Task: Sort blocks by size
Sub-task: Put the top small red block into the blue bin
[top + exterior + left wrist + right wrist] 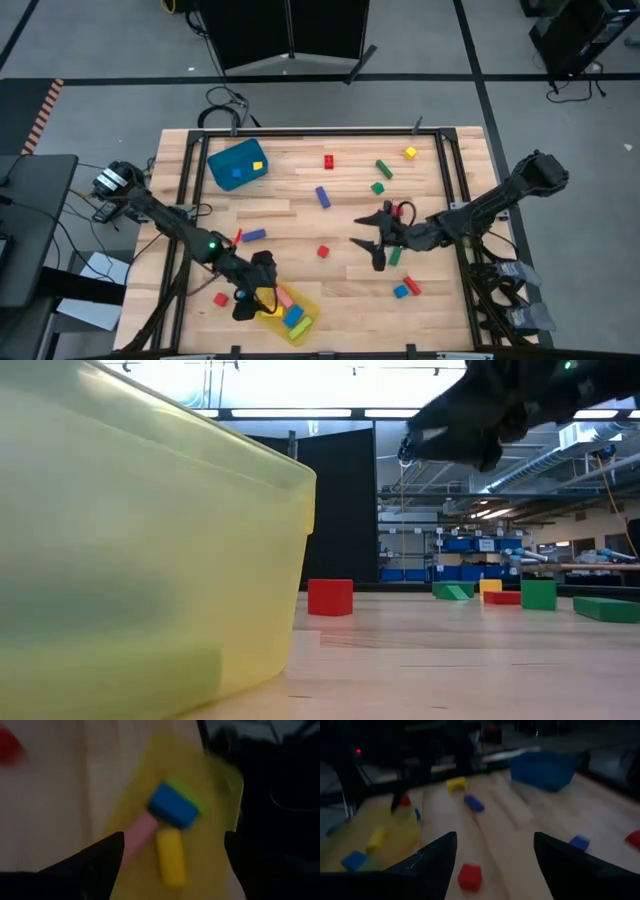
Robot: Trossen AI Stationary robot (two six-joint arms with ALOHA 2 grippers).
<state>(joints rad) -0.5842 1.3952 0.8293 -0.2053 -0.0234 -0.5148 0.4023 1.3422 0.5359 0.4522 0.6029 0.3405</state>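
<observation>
My left arm reached toward the near table edge, its gripper (251, 297) pointing down with fingers (102, 857) spread apart. My right arm extended inward from the far right side, its gripper (377, 240) likewise open and empty.

The high camera looks straight down on the whole table (330, 230). The low camera sits at table height, pressed against the yellow tray (130, 560), which fills the frame's left. The left wrist camera looks closely down into this tray (210, 820); the right wrist camera faces across the table toward it (365, 840).
</observation>
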